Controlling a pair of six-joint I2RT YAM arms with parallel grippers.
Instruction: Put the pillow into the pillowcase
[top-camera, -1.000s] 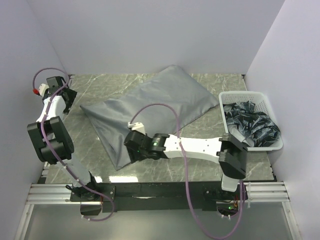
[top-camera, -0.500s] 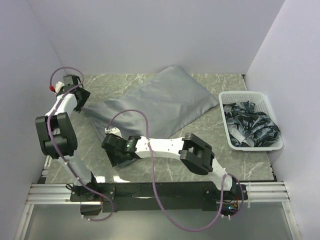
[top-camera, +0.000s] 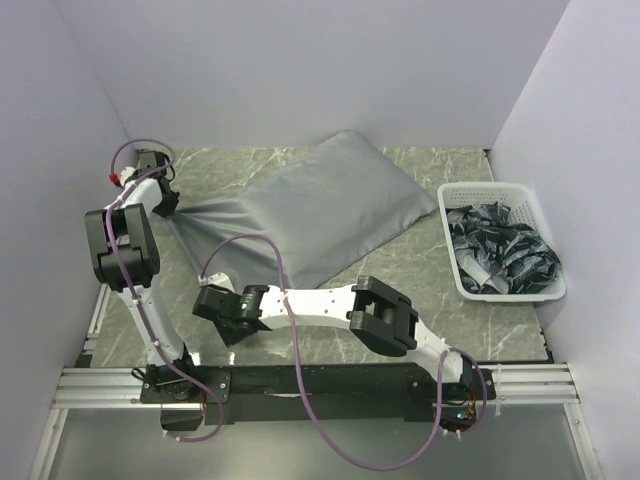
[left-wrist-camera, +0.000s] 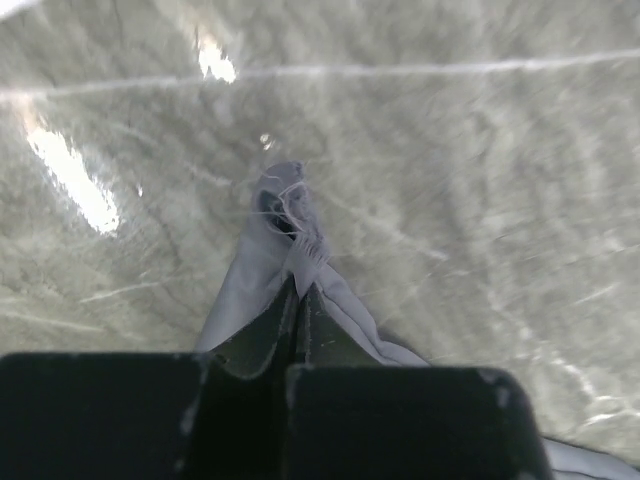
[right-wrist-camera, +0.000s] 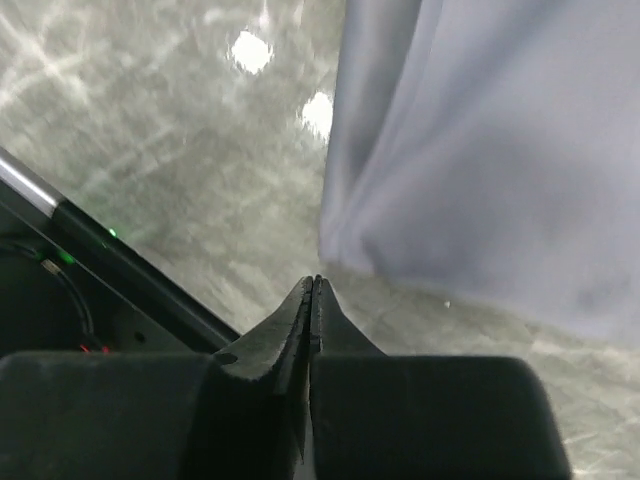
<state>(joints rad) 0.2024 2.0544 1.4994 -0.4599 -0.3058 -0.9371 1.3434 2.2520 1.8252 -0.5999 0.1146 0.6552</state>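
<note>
- Pillowcase (top-camera: 320, 215): grey woven cloth, matt with a faint sheen, soft and creased; loose threads at one corner.
- Tabletop (top-camera: 420, 290): grey-green marble-look slab, smooth and glossy, mirroring the lamps.
- Basket (top-camera: 485, 188): white perforated plastic, matt.
- Basket contents (top-camera: 505, 250): dark, crinkled, shiny sheet.
- Left gripper (left-wrist-camera: 300, 295), right gripper (right-wrist-camera: 313, 290): black matt jaws, smooth.
- Arm shell (top-camera: 310, 302): white plastic, slight gloss.
- Rail (top-camera: 110, 385): ribbed bare metal.

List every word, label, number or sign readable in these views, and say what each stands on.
None can be read.
The grey pillowcase shows only plain fabric in all three views, with no tag or lettering in sight.
The dark crumpled items in the white basket carry pale marks, too small to tell whether they are text.
</note>
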